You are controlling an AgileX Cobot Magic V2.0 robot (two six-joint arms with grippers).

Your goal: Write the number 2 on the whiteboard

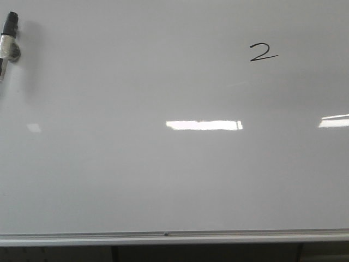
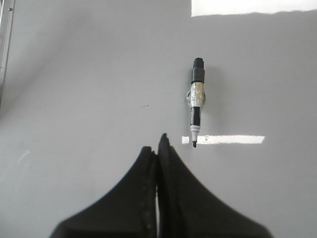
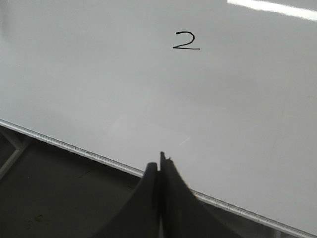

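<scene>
Pressing jaws together, left gripper (image 2: 159, 148) and right gripper (image 3: 161, 166) — both empty, number 2 (image 1: 263, 52) drawn.

The large glossy white whiteboard (image 1: 163, 180) lies bare except a black-capped marker pen (image 1: 9, 38) at its far left edge, well apart from the thin black hand-drawn number 2 (image 1: 263, 52).

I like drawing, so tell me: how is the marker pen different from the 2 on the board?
The marker is a solid thing lying on the whiteboard; the number 2 is only a thin drawn line. The marker is black with a pale wrapped middle; the number 2 is all black. In the front view the marker sits at the far left edge, the number 2 toward the upper right. Both are on the whiteboard, untouched by any gripper.
</scene>
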